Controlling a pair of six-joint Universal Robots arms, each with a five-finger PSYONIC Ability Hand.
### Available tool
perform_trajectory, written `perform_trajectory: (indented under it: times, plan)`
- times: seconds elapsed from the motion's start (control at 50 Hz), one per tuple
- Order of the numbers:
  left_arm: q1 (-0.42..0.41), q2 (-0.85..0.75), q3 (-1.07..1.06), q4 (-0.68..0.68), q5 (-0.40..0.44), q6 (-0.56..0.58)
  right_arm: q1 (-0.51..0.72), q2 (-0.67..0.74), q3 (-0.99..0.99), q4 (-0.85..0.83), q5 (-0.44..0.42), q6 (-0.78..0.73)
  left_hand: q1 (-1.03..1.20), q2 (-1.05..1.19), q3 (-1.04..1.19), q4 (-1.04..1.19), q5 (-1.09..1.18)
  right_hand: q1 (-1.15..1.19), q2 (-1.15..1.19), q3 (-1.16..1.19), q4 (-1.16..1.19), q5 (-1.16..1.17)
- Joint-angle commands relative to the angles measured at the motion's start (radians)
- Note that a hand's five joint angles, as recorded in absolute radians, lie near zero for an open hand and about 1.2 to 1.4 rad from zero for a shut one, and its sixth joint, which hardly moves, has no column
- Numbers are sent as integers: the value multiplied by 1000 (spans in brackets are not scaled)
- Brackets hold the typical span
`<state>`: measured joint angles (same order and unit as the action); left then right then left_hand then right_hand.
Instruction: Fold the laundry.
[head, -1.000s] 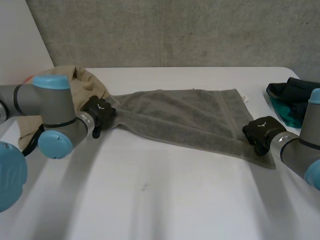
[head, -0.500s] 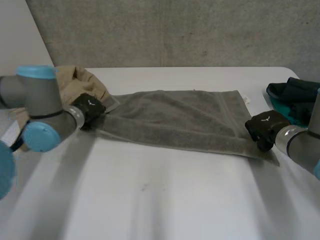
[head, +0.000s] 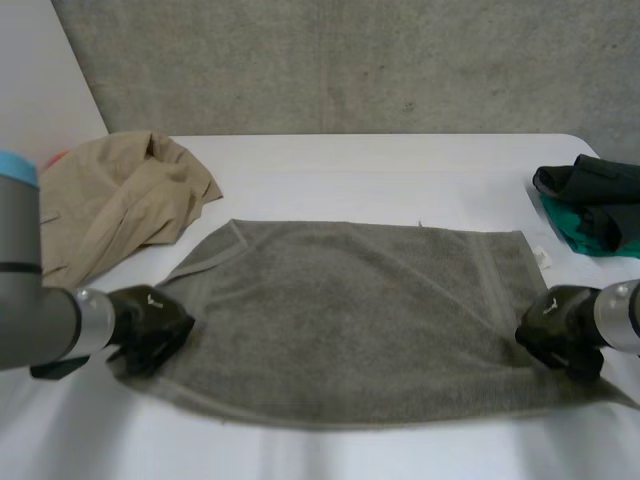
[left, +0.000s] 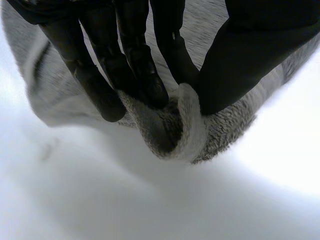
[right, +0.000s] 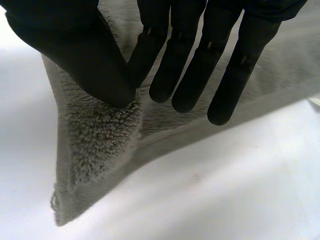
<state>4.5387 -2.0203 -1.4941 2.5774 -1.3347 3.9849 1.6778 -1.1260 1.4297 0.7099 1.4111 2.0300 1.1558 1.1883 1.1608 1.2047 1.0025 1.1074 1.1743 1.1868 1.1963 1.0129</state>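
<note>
Grey terry towel (head: 350, 320) now lies spread flat on the white table (head: 380, 170), drawn toward 6 o'clock. Half a second ago it was a narrower band stretched farther back, its left end against the beige garment (head: 120, 200). Both hands have come nearer with it: the left hand (head: 150, 325) has left the garment's side and sits at about 8 o'clock, and the right hand (head: 560, 335) at about 4 o'clock. The towel has also swung level. Its long axis runs from 9 to 3 o'clock, where before it slanted down to the right, and its short edges point toward 12 and 6.

In the left wrist view the fingers (left: 135, 70) and thumb pinch a bunched corner of the towel, its near-left corner. In the right wrist view the thumb and fingers (right: 185, 75) nip the near-right corner, pile side up. The beige garment lies at 10 o'clock, apart from the towel, and a dark clothes pile (head: 600, 195) at 2 o'clock.
</note>
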Motion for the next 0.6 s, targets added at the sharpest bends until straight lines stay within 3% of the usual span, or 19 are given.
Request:
perform_trajectory:
  times: [0.02,0.12,0.18,0.28,0.38,0.6]
  plan:
    - [-76,-84,302,43,-47,-179,26,81,-146,-211,35,229,240,208,235,192,219,289,222,209,200,209]
    - [-102,-189,593,101,-107,-248,62,123,-313,-372,121,351,240,208,235,192,219,289,222,209,200,209]
    - [-124,-198,822,141,-89,-311,83,117,-461,-525,195,420,240,208,235,192,219,289,222,209,200,209]
    - [-119,-124,1054,358,-84,-513,92,72,-647,-800,261,544,240,208,235,192,219,289,222,209,200,209]
    - [-107,-68,1023,582,-130,-658,106,72,-693,-880,232,613,240,208,235,192,219,289,222,209,200,209]
    - [-75,-77,715,552,-120,-581,137,196,-693,-724,86,607,240,208,235,192,219,289,222,209,200,209]
